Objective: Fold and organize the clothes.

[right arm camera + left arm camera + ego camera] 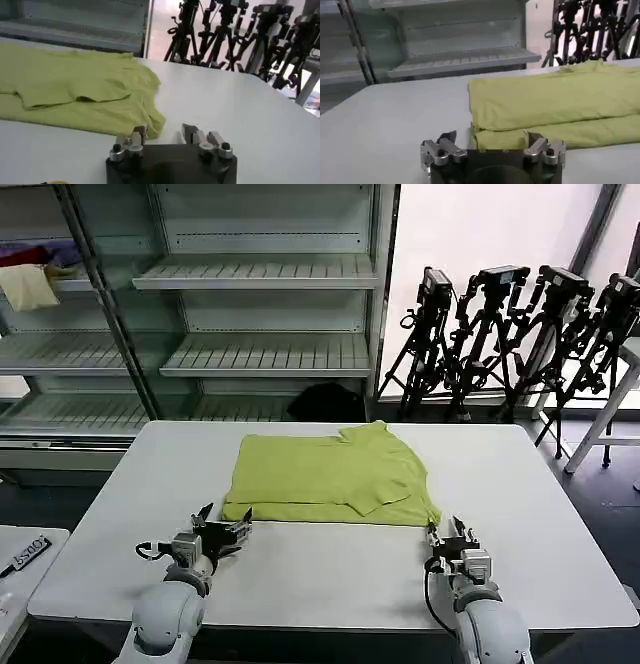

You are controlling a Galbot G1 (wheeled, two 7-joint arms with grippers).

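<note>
Grippers sit low on the white table [520, 484], both with fingers spread and grasping nothing, left gripper [222, 529] just off the near-left corner and right gripper [452, 531] at the near-right corner of the folded lime T-shirt [330, 474], which lies long axis crosswise, no lettering visible.

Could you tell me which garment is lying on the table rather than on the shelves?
The lime T-shirt, partly folded on the white table; the cream garment sits on an upper shelf.
</note>
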